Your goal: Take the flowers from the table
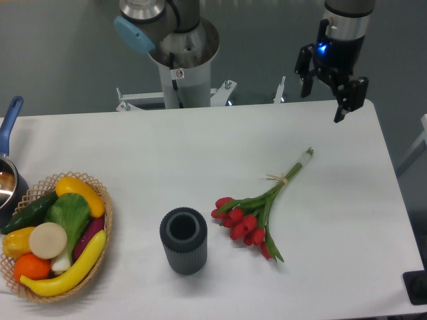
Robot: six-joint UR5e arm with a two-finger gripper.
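The flowers (pixel 257 212) lie flat on the white table (pixel 200 147), right of centre. They are red tulips with green stems and leaves tied with tan string, heads toward the front and stem ends pointing to the back right. My gripper (pixel 325 101) hangs open above the table's back right corner, well behind and to the right of the stem ends. Nothing is between its black fingers (pixel 347 100).
A dark grey ribbed cylinder vase (pixel 183 240) stands just left of the tulip heads. A wicker basket (pixel 100 247) of vegetables sits at the front left. A pot with a blue handle (pixel 10 120) is at the left edge. The arm's base (pixel 183 67) stands behind the table.
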